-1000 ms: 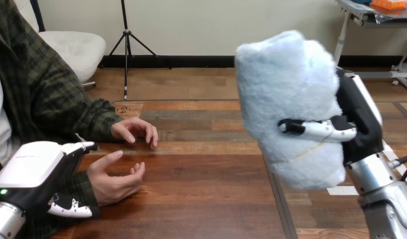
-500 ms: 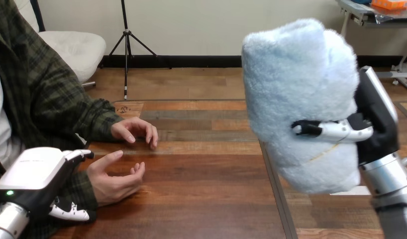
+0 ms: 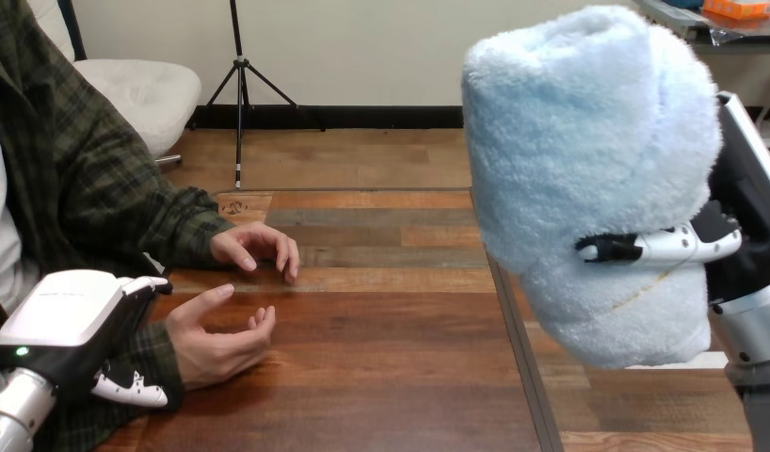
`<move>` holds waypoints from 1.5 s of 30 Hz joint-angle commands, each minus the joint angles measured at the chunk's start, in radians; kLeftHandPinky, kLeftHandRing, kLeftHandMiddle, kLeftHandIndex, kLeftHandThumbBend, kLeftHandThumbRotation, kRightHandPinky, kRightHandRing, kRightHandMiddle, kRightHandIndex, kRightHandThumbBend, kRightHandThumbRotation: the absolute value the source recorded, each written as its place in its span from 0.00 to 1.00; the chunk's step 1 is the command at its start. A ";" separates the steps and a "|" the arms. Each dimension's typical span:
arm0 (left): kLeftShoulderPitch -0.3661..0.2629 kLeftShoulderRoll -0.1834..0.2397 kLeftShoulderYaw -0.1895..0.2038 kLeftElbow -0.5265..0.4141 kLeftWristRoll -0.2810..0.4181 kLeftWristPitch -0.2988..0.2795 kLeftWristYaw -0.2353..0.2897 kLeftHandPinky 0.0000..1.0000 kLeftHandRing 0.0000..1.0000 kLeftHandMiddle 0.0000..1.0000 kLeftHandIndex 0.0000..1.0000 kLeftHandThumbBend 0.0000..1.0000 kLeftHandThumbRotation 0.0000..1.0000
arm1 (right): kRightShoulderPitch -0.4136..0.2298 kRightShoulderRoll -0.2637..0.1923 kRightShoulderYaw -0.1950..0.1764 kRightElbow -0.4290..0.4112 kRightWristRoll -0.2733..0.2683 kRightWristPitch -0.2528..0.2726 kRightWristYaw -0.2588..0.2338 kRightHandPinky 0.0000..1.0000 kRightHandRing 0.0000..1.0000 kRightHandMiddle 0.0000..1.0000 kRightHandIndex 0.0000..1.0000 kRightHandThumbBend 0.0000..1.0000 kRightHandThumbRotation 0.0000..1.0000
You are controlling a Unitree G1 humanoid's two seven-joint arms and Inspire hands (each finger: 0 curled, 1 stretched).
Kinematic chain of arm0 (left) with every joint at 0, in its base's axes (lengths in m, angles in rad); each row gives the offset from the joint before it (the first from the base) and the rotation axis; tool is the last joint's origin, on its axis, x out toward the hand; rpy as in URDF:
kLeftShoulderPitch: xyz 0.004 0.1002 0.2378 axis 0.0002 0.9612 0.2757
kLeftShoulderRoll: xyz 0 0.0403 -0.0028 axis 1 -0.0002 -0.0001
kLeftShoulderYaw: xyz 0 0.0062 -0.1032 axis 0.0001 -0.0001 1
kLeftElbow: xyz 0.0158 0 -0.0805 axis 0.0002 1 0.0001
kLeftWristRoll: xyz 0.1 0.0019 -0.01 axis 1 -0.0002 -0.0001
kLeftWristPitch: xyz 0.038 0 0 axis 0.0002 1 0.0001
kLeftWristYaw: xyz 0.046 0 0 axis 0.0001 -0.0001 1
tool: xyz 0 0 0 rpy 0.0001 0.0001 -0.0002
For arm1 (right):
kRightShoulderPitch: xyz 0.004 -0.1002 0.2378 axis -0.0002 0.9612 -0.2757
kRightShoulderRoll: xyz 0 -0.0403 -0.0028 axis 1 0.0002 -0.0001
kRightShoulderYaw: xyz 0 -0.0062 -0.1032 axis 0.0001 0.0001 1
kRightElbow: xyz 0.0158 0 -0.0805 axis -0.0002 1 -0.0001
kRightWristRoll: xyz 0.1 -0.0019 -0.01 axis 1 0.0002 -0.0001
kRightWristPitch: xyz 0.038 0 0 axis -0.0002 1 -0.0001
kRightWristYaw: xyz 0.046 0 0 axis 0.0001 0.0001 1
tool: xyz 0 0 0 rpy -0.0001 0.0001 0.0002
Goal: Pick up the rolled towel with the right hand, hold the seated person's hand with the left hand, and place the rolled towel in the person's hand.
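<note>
Left hand (image 3: 66, 325): black body, glossy white shell on its back, small green indicator lamp (image 3: 22, 352) lit near the wrist. Left forearm (image 3: 9, 414): silver. Right hand (image 3: 744, 254): black body, white shell edge, white fingers (image 3: 678, 247) with black tips. Right forearm (image 3: 753, 330): silver, cylindrical.

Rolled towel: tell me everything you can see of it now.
The rolled towel is pale blue, thick and fluffy, a fat roll standing nearly upright. It hangs in the air at the view's right, gripped by the right robot hand, with a finger curled across its lower front. It is well apart from the person's upturned hand.
</note>
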 commanded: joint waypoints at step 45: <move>-0.159 0.025 -0.151 0.173 -0.056 0.034 0.011 0.56 0.59 0.62 0.61 1.00 0.07 | -0.048 0.018 -0.027 -0.061 0.029 -0.128 -0.008 0.13 0.22 0.25 0.26 0.78 0.00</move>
